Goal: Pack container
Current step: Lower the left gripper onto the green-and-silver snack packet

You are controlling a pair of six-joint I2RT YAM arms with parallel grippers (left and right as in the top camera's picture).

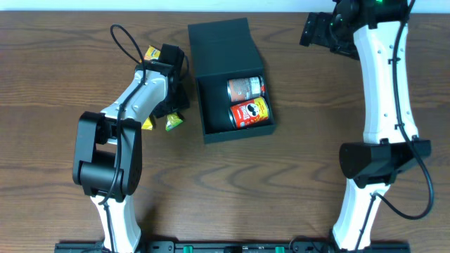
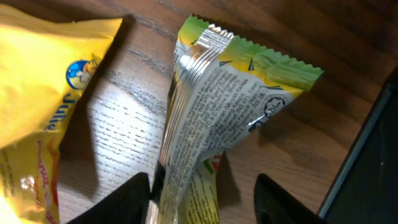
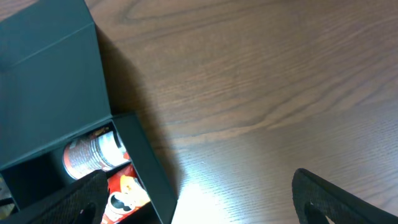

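Note:
The dark container (image 1: 211, 133) stands open at the table's middle, its flap lid (image 1: 221, 46) folded back. Inside lie a silver-brown snack can (image 1: 246, 88) and a red snack can (image 1: 251, 112). My left gripper (image 1: 171, 107) is low on the table left of the container. In the left wrist view its open fingers (image 2: 202, 202) straddle a green snack packet (image 2: 236, 99); the left finger touches it and the right finger is apart. My right gripper (image 1: 316, 31) is open and empty at the far right, above bare table (image 3: 199, 199). The container (image 3: 50, 81) and both cans show in the right wrist view.
A yellow packet (image 1: 151, 53) lies behind my left gripper and another (image 1: 147, 124) in front of it, next to the green packet (image 1: 174, 121). A yellow packet (image 2: 37, 93) fills the left of the left wrist view. The container's wall (image 2: 373, 162) is close on the right.

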